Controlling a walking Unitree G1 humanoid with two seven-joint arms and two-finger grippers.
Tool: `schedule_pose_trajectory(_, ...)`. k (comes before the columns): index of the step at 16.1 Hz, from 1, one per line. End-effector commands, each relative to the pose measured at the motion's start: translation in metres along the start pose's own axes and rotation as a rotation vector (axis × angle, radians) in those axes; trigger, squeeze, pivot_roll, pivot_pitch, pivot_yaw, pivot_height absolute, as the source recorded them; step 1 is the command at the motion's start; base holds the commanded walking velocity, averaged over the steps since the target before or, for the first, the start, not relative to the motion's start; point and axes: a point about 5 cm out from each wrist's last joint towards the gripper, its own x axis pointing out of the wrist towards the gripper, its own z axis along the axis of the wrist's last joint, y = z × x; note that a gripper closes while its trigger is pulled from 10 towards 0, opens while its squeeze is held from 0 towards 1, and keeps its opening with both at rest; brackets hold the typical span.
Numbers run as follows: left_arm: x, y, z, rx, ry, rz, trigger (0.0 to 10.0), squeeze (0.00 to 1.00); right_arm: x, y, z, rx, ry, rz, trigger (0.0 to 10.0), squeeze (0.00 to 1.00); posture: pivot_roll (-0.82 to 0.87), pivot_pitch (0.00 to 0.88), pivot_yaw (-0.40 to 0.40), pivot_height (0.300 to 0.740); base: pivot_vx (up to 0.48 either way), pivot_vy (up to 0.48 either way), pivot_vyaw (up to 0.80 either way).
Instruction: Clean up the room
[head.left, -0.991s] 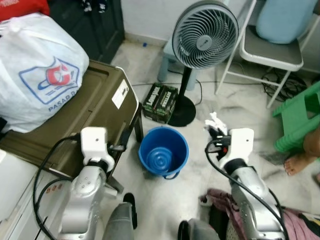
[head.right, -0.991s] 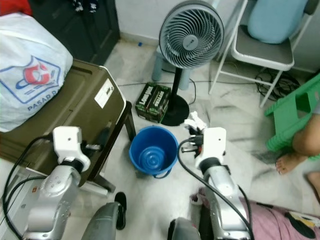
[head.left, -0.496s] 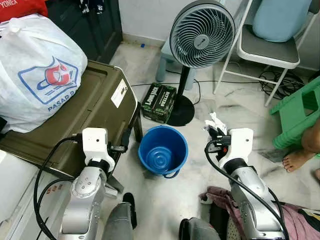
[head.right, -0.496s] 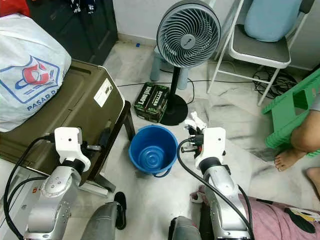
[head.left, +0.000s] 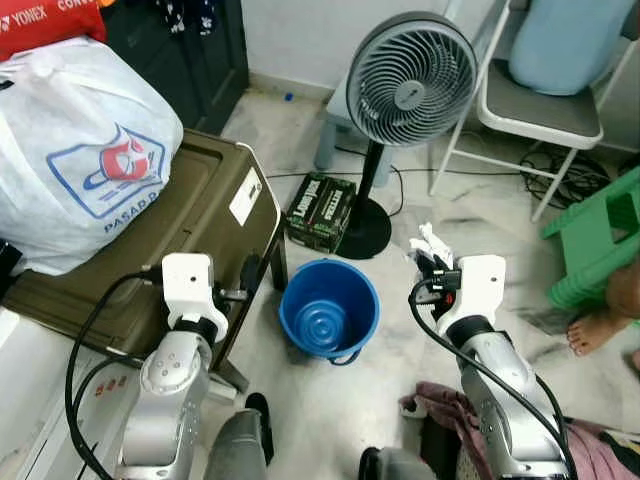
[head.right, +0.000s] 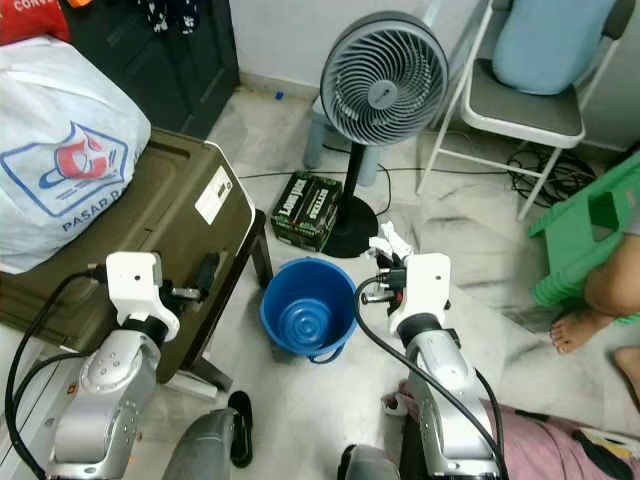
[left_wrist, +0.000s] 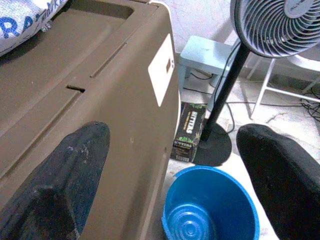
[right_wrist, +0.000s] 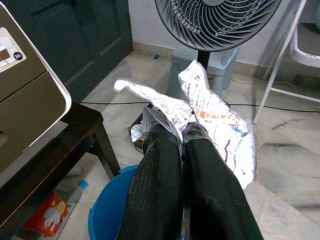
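A blue bucket (head.left: 329, 310) stands on the floor between my two arms, with nothing in it. My right gripper (head.left: 434, 262) is shut on a crumpled white printed wrapper (right_wrist: 210, 112), held just right of the bucket's rim and a little above it. In the right wrist view the black fingers (right_wrist: 172, 165) press together with the wrapper sticking out past them. My left gripper (head.left: 250, 275) is open, its fingers (left_wrist: 75, 165) spread wide beside the brown storage box (head.left: 170, 240), left of the bucket.
A standing fan (head.left: 405, 90) and a dark carton (head.left: 320, 208) lie behind the bucket. A white plastic bag (head.left: 80, 150) sits on the brown box. A folding chair (head.left: 540, 100), a green stool (head.left: 600, 240) and a person's foot (head.left: 595, 330) are at the right. Clothes (head.left: 450, 405) lie near my feet.
The camera has tilted slightly, so the whole scene sits a little lower. Both grippers keep their places by the bucket; the right one still holds the wrapper.
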Motion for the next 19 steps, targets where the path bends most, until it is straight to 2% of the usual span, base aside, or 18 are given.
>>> schedule_pose_trajectory(1, -0.0018, 0.0001, -0.0003, 0.000, -0.002, 0.001, 10.0, 0.00, -0.0012, -0.0019, -0.0037, 0.000, 0.011, -0.009, 10.0, 0.00, -0.03, 0.201, -0.039, 0.740, 0.296, 0.000, 0.00)
schedule_pose_trajectory(19, -0.0012, -0.0007, -0.0005, 0.000, 0.000, -0.003, 10.0, 0.00, 0.0022, 0.0000, -0.0054, -0.008, 0.015, -0.003, 10.0, 0.00, -0.02, 0.199, -0.039, 0.740, 0.294, 0.000, 0.00)
